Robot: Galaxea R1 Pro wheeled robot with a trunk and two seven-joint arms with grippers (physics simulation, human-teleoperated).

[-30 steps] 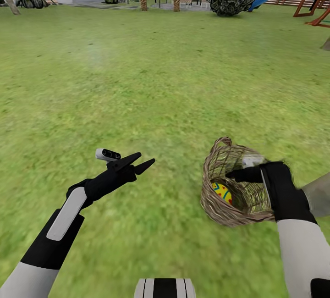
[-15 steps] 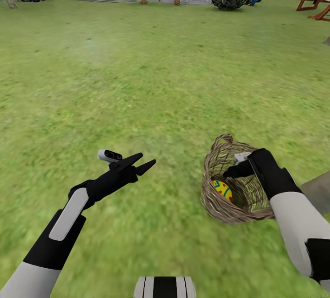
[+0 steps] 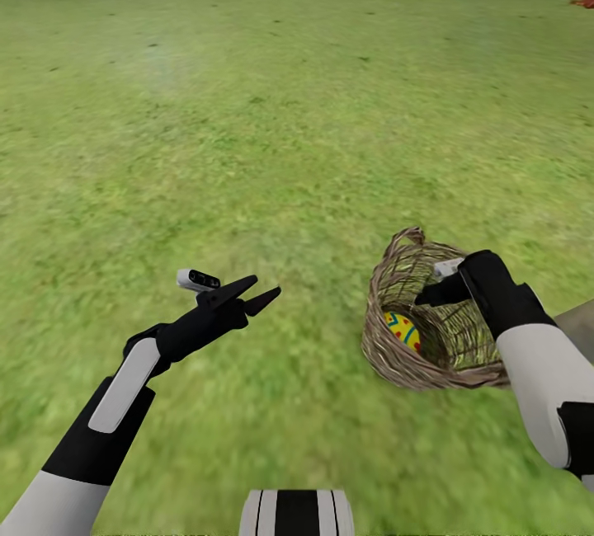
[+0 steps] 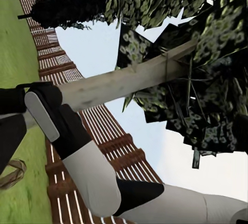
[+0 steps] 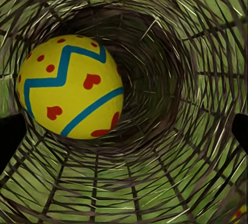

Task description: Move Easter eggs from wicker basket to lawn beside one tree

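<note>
Head view: the camera has pitched down since a second ago — the far trees and the blue slide have slid to the top edge, while the lawn (image 3: pixel 272 107) fills more of the frame. That shift belongs to the camera, not to the objects.

Right gripper (image 3: pixel 429 297): a second ago it was already reaching into the wicker basket (image 3: pixel 396 359); now it still reaches into the basket mouth from about 3 o'clock. The fingertips are dark against the weave, but the right wrist view shows the jaws are spread.

Easter egg (image 3: pixel 402 330): yellow, blue zigzag, red hearts, lying against the basket's inner wall at roughly 8 o'clock. Right wrist view confirms the egg (image 5: pixel 70 92) is untouched, with nothing clamped on it. A speck of red and yellow at that view's corner may be another egg — uncertain.

Left gripper (image 3: pixel 252 293): unchanged, hovering over grass at 9 o'clock of the basket, jaws parted, empty.

Judgement: approach phase for the grasp; only one egg is left in the basket, so removal and placement by a tree remain.
</note>
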